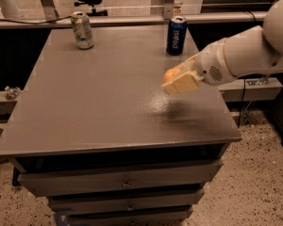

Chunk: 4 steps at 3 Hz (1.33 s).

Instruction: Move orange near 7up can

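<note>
Camera view: a grey table (85, 107) seen from its front edge, with one white arm reaching in from the right of the picture.
Gripper: the gripper (175, 81) hangs over the right half of the table, lifted clear of the top, with its shadow on the surface below.
Grip: its pale fingers (183, 84) are clamped on the orange (169, 74).
Orange: off the table, carried in the gripper.
7up can: the 7up can (82, 29) stands upright near the far left corner, well apart from the gripper.
Bearing: from the gripper the 7up can lies leftward and farther back, so the carry looks like a diagonal across bare tabletop.
Axis: the fruit is round, so no long axis matters; the 7up can's axis is vertical.
Neighbour: a blue Pepsi can (176, 35) stands upright near the far edge, just behind the gripper and off that diagonal.
Hidden: the fingers cover most of the orange and its stem end cannot be seen; the arm is cut off at the right edge.
</note>
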Available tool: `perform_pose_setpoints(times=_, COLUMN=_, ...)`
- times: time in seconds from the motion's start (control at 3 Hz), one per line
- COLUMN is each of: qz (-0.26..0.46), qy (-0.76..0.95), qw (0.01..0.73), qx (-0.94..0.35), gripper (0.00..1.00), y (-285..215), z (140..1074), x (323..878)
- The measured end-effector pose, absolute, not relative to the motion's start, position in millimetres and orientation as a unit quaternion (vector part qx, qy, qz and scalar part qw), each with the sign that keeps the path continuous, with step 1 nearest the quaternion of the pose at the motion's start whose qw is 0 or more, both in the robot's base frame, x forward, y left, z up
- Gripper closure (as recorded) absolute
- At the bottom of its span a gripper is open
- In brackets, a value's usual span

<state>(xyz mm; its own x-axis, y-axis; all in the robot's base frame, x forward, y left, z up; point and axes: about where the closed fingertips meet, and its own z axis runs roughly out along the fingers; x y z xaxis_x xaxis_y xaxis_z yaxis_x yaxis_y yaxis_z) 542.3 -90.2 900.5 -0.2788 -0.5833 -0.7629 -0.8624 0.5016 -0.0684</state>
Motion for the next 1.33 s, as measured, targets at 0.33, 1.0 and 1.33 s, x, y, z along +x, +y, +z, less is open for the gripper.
perform_pose_setpoints(times=0.33, qz=0.176, qy=0.774, qw=0.395, qx=-0.463, gripper=1.0, y=-93.6, z=917.1, x=547.7)
perform_pose_setpoints(times=1.0, qz=0.182, qy=0.762, qw=0.407, qx=-0.47, gripper=1.0, y=-70.7, z=924.4, x=569.0)
perform_pose_setpoints(times=1.33, qz=0.19, qy=0.748, qw=0.422, qx=-0.475, gripper=1.0, y=-39.1, z=931.5, x=604.7)
